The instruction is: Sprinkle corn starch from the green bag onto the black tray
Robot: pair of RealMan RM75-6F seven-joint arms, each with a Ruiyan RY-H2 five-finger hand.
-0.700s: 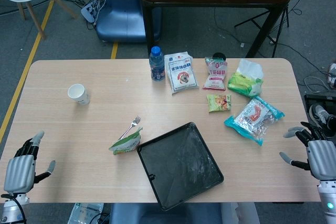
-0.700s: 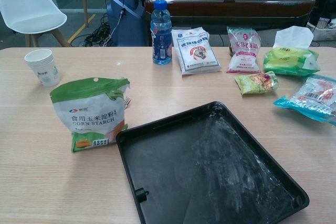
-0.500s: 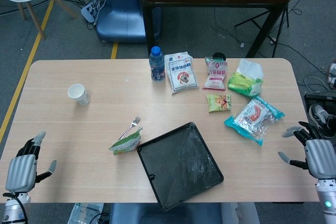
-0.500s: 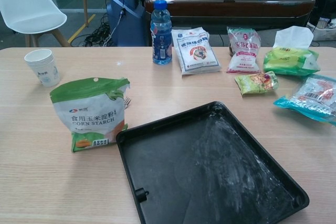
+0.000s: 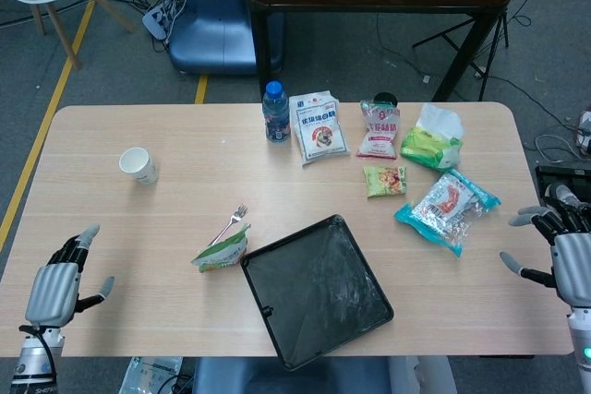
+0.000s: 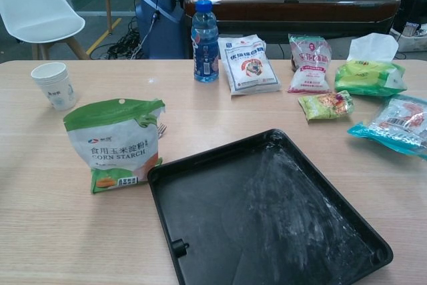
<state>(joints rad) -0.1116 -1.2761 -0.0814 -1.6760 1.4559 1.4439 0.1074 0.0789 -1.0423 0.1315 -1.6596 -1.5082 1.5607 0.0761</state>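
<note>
Head view: the black tray (image 5: 316, 290), faintly dusted with white powder, lies at the table's near edge, and the green bag (image 5: 222, 252) stands upright just beside its left corner, so pouring appears not yet begun. Well left of the tray, the left hand (image 5: 57, 288) hovers empty with fingers apart; well right of it, the right hand (image 5: 565, 251) does likewise.
</note>
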